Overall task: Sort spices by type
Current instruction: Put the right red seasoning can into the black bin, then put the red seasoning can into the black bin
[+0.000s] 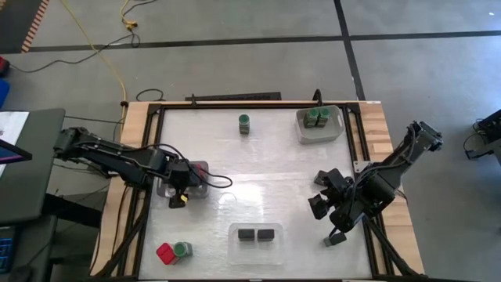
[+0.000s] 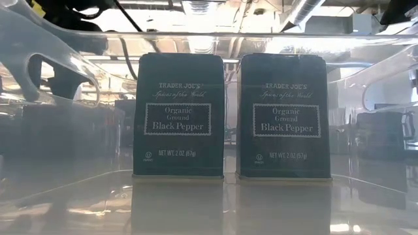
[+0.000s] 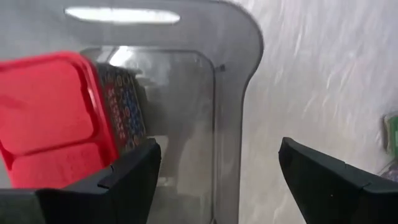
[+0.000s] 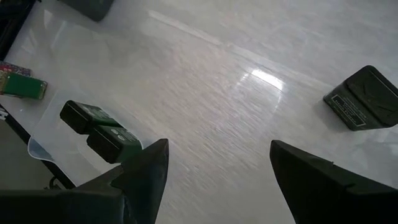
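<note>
In the left wrist view a red spice [image 3: 50,118] lies in the grey tray [image 3: 242,93]. My left gripper [image 3: 217,180] hangs open over that tray [image 1: 196,184] at the table's left, one finger beside the red spice and the other outside the tray's wall. Two black boxes [image 2: 179,114] [image 2: 284,114] stand upright in the clear tray [image 1: 256,233] near the front edge. My right gripper [image 1: 322,197] waits open above the table's right part, with bare table between its fingers [image 4: 217,174].
At the far right a grey tray [image 1: 318,125] holds two green-lidded jars, and a single jar [image 1: 245,123] stands at the far middle. A red block [image 1: 165,252] and a green jar [image 1: 183,249] sit near left. Loose black boxes [image 1: 334,240] [image 4: 360,99] lie close to my right gripper.
</note>
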You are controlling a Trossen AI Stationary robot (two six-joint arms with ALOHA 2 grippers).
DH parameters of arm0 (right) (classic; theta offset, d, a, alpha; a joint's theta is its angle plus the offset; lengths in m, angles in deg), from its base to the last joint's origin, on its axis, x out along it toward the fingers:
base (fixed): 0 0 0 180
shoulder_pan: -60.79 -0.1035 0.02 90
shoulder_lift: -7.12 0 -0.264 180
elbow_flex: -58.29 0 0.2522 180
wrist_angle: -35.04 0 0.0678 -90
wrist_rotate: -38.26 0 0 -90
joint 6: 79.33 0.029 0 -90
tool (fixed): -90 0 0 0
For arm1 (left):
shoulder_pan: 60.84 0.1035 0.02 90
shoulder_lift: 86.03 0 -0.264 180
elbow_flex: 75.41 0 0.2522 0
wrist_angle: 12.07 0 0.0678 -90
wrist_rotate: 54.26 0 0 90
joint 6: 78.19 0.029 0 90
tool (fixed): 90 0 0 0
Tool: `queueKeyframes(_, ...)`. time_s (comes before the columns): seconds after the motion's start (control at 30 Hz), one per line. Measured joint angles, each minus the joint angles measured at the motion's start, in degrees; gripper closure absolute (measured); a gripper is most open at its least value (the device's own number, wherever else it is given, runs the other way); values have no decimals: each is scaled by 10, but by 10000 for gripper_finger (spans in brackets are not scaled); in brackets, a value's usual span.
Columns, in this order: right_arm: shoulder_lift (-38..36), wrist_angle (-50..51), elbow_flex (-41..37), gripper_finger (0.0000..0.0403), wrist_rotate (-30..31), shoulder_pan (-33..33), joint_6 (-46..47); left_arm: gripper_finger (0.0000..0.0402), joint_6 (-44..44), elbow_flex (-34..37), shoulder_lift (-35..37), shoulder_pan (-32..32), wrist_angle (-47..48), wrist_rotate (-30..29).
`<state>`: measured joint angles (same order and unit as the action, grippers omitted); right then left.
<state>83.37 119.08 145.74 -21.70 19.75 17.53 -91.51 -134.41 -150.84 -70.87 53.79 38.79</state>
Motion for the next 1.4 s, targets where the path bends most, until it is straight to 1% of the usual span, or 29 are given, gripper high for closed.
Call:
queueKeyframes(0.17, 0, 0, 0, 98, 0, 0, 0, 90, 7, 0, 0, 0, -8, -3)
queueKeyframes(0.3, 0, 0, 0, 98, 0, 0, 0, 90, 8, 0, 0, 0, -4, -34)
queueKeyframes(0.63, 0, 0, 0, 98, 0, 0, 2, 90, 6, 0, 0, 0, 0, -41)
queueKeyframes(0.83, 0, 0, 0, 98, 0, 0, 2, 90, 2, 0, 0, 0, 14, -61)
queueKeyframes(1.17, 0, 0, 0, 98, 0, 5, 1, 90, -23, 0, 0, -6, 7, -58)
queueKeyframes(1.4, 0, 0, 0, 98, 0, 7, 0, 90, -53, -49, 0, -31, 10, -57)
